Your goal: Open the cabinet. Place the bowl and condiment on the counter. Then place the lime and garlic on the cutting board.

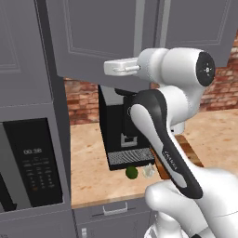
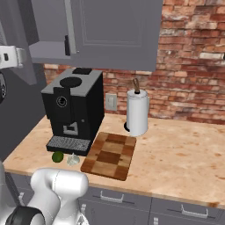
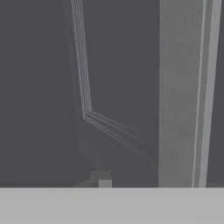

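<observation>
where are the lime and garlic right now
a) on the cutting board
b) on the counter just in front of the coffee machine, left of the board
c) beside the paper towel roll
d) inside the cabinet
b: the lime and the garlic lie side by side on the counter at the foot of the coffee machine, just off the left edge of the cutting board, whose top is bare.

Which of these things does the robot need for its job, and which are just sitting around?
Needed: cabinet, counter, lime, garlic, cutting board.

Just there: coffee machine, paper towel roll, microwave, wall socket.
</observation>
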{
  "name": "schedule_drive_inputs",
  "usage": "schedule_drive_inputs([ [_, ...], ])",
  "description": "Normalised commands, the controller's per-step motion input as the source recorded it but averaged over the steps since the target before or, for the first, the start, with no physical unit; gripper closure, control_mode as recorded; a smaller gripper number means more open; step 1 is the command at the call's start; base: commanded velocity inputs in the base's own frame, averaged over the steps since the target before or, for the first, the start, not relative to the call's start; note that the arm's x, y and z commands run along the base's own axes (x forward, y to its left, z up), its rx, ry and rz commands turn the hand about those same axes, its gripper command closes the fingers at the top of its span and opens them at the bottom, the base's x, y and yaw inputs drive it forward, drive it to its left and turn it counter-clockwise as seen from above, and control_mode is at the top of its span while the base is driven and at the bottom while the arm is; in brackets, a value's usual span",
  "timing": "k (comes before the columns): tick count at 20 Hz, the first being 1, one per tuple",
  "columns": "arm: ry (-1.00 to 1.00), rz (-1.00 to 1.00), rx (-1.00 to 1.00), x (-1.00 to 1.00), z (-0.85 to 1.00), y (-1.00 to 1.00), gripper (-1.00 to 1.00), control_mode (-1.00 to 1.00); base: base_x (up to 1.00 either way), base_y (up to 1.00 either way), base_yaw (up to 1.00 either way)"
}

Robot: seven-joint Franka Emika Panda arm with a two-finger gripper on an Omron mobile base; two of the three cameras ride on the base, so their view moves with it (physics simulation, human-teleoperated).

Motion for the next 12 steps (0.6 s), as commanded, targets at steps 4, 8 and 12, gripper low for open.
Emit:
schedule_drive_inputs([
  [4, -0.01, 0.04, 0.0, -0.08, 0.0, 0.29, 1.0, -1.0, 0.0, 0.0, 0.0],
  [8, 0.0, 0.04, 0.0, -0.08, 0.0, 0.29, 1.0, -1.0, 0.0, 0.0, 0.0],
  [12, 0.0, 0.02, 0.0, -0.09, 0.0, 0.38, 1.0, -1.0, 0.0, 0.0, 0.0],
])
